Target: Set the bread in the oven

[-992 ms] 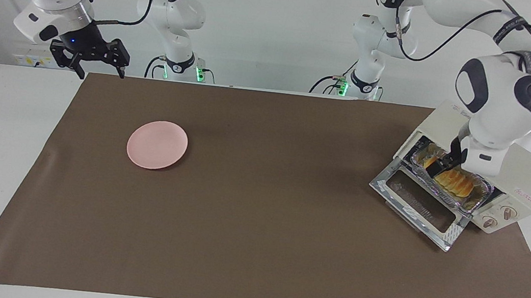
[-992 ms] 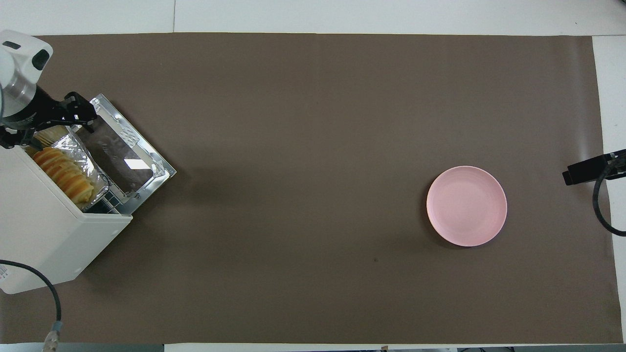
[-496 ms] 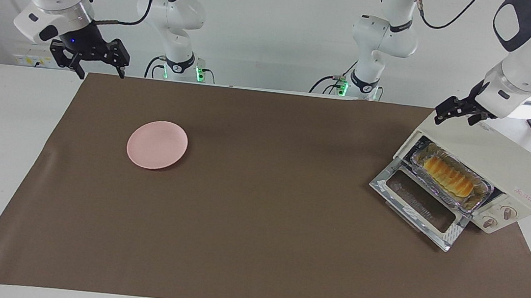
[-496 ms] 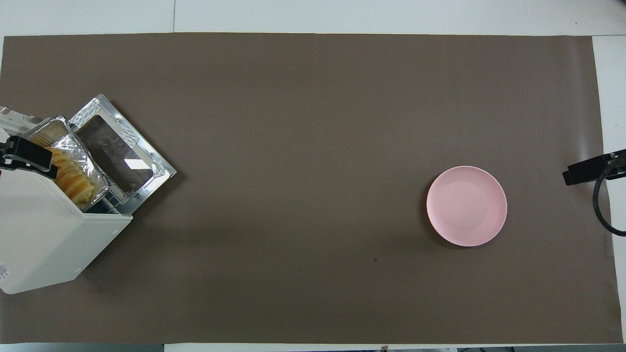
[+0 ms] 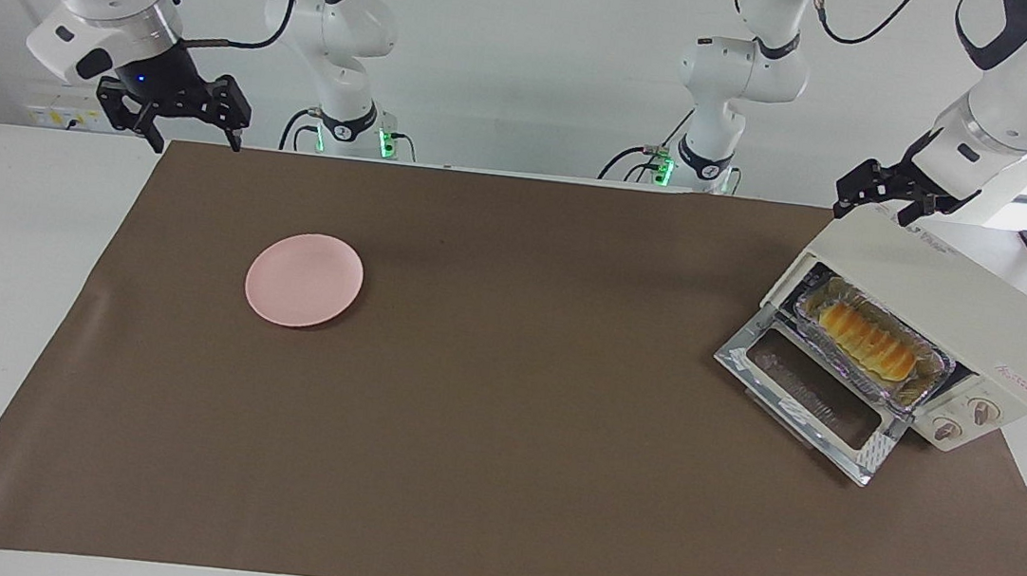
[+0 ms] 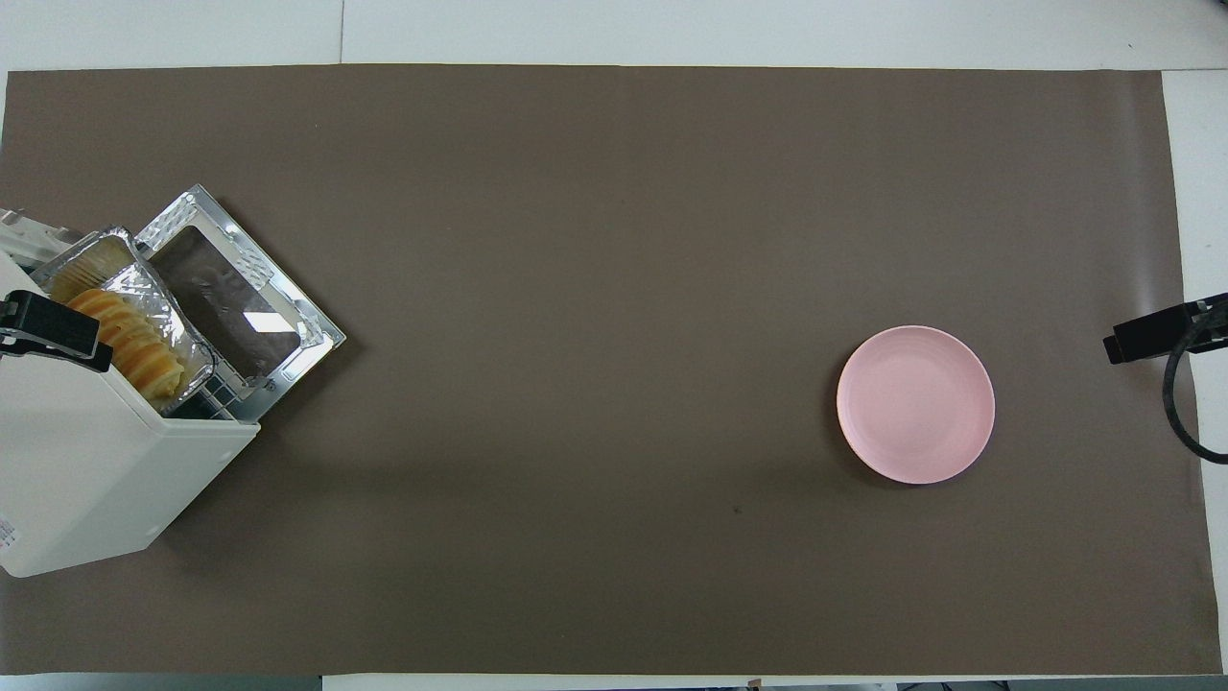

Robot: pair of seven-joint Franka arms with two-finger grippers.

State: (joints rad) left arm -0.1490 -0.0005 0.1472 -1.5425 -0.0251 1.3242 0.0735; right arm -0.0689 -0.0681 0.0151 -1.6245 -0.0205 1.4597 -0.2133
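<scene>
The golden ridged bread (image 5: pixel 867 339) (image 6: pixel 125 339) lies in a crinkled silver foil tray (image 5: pixel 927 383) (image 6: pixel 171 309) that sits in the mouth of the cream-white oven (image 5: pixel 951 305) (image 6: pixel 86 461). The oven's glass door (image 5: pixel 812 398) (image 6: pixel 240 305) hangs down, open. My left gripper (image 5: pixel 874 194) hangs open and empty in the air above the oven's top corner; in the overhead view only one dark fingertip (image 6: pixel 53 328) shows. My right gripper (image 5: pixel 177 108) waits open and empty above the mat's corner at the right arm's end.
A pink plate (image 5: pixel 304 279) (image 6: pixel 915 404) lies bare on the brown mat (image 5: pixel 483 399) toward the right arm's end. The oven stands at the left arm's end with two knobs (image 5: pixel 963 419) facing away from the robots. A black cable (image 6: pixel 1178 403) loops near the right gripper.
My left gripper has left the bread, pulled out of the oven's mouth and risen above the oven's top. The bread and tray stay put. The right arm has not moved.
</scene>
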